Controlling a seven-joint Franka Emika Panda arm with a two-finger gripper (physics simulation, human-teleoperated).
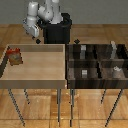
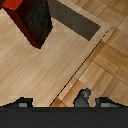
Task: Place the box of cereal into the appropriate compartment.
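The box of cereal (image 1: 15, 56) is small and red-orange with tan and dark markings. It stands upright in the light wooden tray (image 1: 40, 70), near the tray's corner at the exterior view's left. In the wrist view the box of cereal (image 2: 30, 20) shows a red face and a dark side. My gripper (image 1: 37, 41) hangs above the tray's far edge, to the right of the box and well apart from it. In the wrist view my gripper (image 2: 65, 102) is open: its fingertips (image 2: 22, 102) stand wide apart with nothing between them.
A dark tray (image 1: 97, 61) split into several compartments stands at the exterior view's right, next to the light tray. Small grey-white blocks (image 1: 85, 73) sit in some compartments. The black robot base (image 1: 57, 31) is behind both trays. Both trays stand on thin legs over wooden flooring (image 2: 107, 60).
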